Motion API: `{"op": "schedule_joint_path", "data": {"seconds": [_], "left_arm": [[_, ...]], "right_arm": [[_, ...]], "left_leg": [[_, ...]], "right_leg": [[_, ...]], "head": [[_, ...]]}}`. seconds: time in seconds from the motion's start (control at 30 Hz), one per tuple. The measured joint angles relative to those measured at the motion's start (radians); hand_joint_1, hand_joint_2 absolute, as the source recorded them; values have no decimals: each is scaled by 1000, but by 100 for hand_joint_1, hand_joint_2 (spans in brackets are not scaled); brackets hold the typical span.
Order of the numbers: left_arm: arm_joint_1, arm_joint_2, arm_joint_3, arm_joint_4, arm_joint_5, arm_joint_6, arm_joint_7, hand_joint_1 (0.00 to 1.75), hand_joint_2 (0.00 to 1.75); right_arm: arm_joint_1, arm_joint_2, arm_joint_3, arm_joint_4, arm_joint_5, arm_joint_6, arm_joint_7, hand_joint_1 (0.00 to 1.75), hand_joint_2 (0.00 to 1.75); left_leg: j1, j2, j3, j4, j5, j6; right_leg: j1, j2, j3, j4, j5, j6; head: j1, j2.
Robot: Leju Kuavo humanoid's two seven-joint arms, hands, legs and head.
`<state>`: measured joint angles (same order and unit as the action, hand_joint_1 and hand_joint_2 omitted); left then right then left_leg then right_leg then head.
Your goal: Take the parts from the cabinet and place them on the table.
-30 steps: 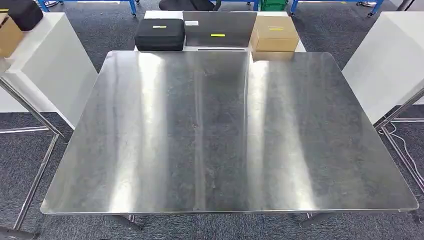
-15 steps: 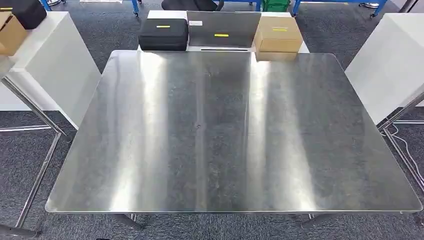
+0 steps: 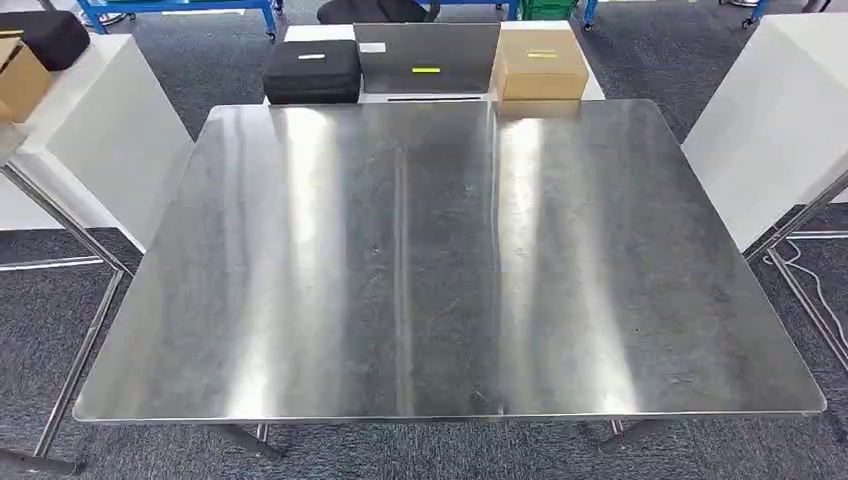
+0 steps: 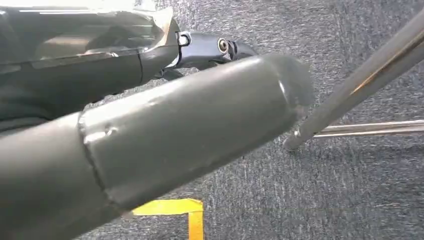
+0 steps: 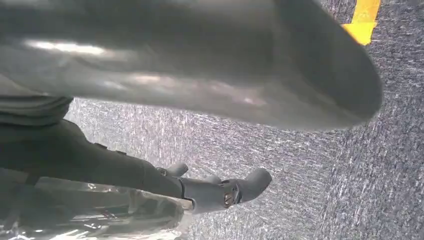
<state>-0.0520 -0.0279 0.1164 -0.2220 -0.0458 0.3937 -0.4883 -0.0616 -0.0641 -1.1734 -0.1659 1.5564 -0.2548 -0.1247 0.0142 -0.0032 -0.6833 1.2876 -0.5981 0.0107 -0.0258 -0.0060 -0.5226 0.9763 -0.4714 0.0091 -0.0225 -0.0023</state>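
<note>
The steel table (image 3: 450,260) lies bare in front of me in the head view. Beyond its far edge, a low white cabinet (image 3: 320,32) carries a black case (image 3: 311,70), a flat grey case (image 3: 425,55) and a cardboard box (image 3: 540,65). My left hand (image 4: 165,115) hangs above the carpet beside a table leg (image 4: 360,85), thumb and a dark finger (image 4: 220,45) stretched out, nothing in it. In the right wrist view my right hand (image 5: 190,85) also hangs over the carpet, its fingers (image 5: 225,192) apart and holding nothing.
A white cabinet (image 3: 100,120) at the left holds a cardboard box (image 3: 18,75) and a black case (image 3: 50,35). Another white cabinet (image 3: 780,120) stands at the right. Blue frames (image 3: 170,10) line the back. Yellow tape (image 4: 175,207) marks the carpet.
The whole head picture has shifted a little, so the camera moved. The cases and box keep their places behind the table, and nothing has come onto it.
</note>
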Motion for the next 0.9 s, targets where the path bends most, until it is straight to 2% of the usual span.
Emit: {"op": "schedule_joint_path", "data": {"seconds": [0.03,0.07,0.1,0.13,0.17,0.23,0.27,0.3,0.33,0.37,0.4,0.43,0.47,0.5,0.53,0.57,0.6,0.63,0.67,0.7,0.73,0.77,0.8,0.83,0.87,0.9], "left_arm": [[-1,0,0,0,1,0,-1,0,0],[-2,1,0,0,3,0,-1,0,0],[-3,0,0,0,3,0,-2,0,0],[-6,0,0,0,3,0,-3,0,0],[-6,0,0,0,3,0,-4,0,0],[-4,-1,0,0,4,0,-5,0,0],[-4,-1,0,0,4,0,-5,0,0],[-6,-3,0,0,4,0,-6,0,0],[-7,-2,0,0,4,0,-6,0,0],[-7,-1,0,0,4,0,-6,0,0],[-6,-1,0,0,4,0,-6,0,0],[-6,-1,0,0,5,0,-6,0,0],[-6,-3,0,0,6,0,-6,0,0],[-5,-4,0,0,7,0,-7,0,0],[-5,-5,0,0,8,0,-8,0,0],[-5,-6,0,0,10,0,-9,0,0],[-6,-6,0,0,10,0,-10,0,0],[-6,-6,0,0,12,1,-11,0,0],[-6,-6,0,0,12,2,-13,0,0],[-6,-6,0,0,12,2,-14,0,0],[-6,-6,0,0,13,2,-14,0,0],[-6,-6,0,0,13,2,-15,0,0],[-6,-5,0,0,13,2,-15,0,0],[-5,-6,0,0,13,2,-16,0,0],[-6,-6,0,0,13,2,-16,0,0],[-6,-5,0,0,14,2,-16,0,0]], "right_arm": [[-1,0,0,0,0,0,0,0,0],[-1,1,0,0,0,0,1,0,0],[-1,1,0,0,0,0,1,0,0],[-1,2,0,0,0,0,1,0,0],[-1,2,0,0,0,0,1,0,0],[-1,2,0,0,0,0,1,0,0],[-2,1,0,0,0,0,1,0,0],[-1,2,0,0,0,0,1,0,0],[-1,2,0,0,0,0,1,0,0],[-1,2,0,0,0,0,1,0,0],[-1,2,0,0,0,0,1,0,0],[0,2,0,0,0,0,1,0,0],[1,2,0,0,0,0,1,0,0],[1,2,0,0,0,0,2,0,0],[0,2,0,0,0,0,3,0,0],[-1,1,0,0,0,0,3,0,0],[-2,1,0,0,0,0,3,0,0],[-5,-1,1,0,0,0,4,0,0],[-5,-1,1,0,0,0,4,0,0],[-5,-2,1,0,0,0,4,0,0],[-4,-3,1,0,0,0,4,0,0],[-4,-2,2,0,0,0,4,0,0],[-7,0,2,0,0,0,4,0,0],[-7,-1,2,0,0,0,4,0,0],[-6,-1,2,0,0,0,4,0,0],[-5,0,2,0,0,0,4,0,0]], "left_leg": [[4,1,41,-76,46,-1],[7,2,96,-182,95,-1],[9,5,135,-259,108,0],[3,2,139,-272,103,2],[1,0,135,-270,105,8],[-8,-1,132,-270,107,21],[-6,0,133,-279,117,35],[-4,3,133,-284,124,45],[-4,2,129,-284,127,50],[-5,2,125,-284,130,54],[-6,2,120,-284,132,57],[-8,2,115,-283,133,59],[-10,1,113,-283,135,60],[-11,0,112,-283,137,60],[-12,-1,112,-283,138,58],[-12,-2,113,-282,140,56],[-12,-2,113,-282,141,53],[-21,-2,112,-277,140,47],[-21,-2,111,-278,141,43],[-20,-1,111,-279,144,39],[-18,-2,111,-281,147,33],[-19,-2,109,-280,150,27],[-13,-2,101,-265,134,21],[-12,0,86,-230,96,17],[-7,0,60,-163,48,11],[-5,-1,38,-106,16,8]], "right_leg": [[-1,0,1,2,0,0],[-2,0,2,4,-1,1],[1,0,2,6,-2,6],[12,0,-3,13,-7,12],[11,0,-5,9,-3,18],[10,0,-5,1,2,33],[15,0,-6,3,2,42],[7,1,-19,28,-17,43],[9,2,-41,78,-54,34],[7,2,-77,159,-97,27],[7,2,-114,240,-131,24],[10,3,-143,311,-154,27],[10,3,-147,328,-154,32],[10,3,-127,298,-138,39],[10,3,-86,229,-110,46],[10,3,-23,115,-70,51],[10,3,22,32,-46,51],[19,4,31,-6,-40,41],[22,3,28,-7,-34,32],[23,3,25,-5,-32,29],[24,4,24,-3,-30,25],[16,3,22,-9,-24,16],[3,1,31,-10,-17,8],[4,1,25,-10,-13,-1],[5,0,23,-10,-9,-7],[5,-2,20,-9,-8,-7]], "head": [[0,0],[0,0],[-1,0],[-1,0],[3,0],[2,0],[2,0],[3,0],[5,0],[7,0],[6,0],[8,0],[6,0],[7,0],[7,0],[7,0],[7,0],[7,0],[5,0],[4,0],[5,0],[5,0],[5,0],[1,0],[-3,0],[-1,0]]}}
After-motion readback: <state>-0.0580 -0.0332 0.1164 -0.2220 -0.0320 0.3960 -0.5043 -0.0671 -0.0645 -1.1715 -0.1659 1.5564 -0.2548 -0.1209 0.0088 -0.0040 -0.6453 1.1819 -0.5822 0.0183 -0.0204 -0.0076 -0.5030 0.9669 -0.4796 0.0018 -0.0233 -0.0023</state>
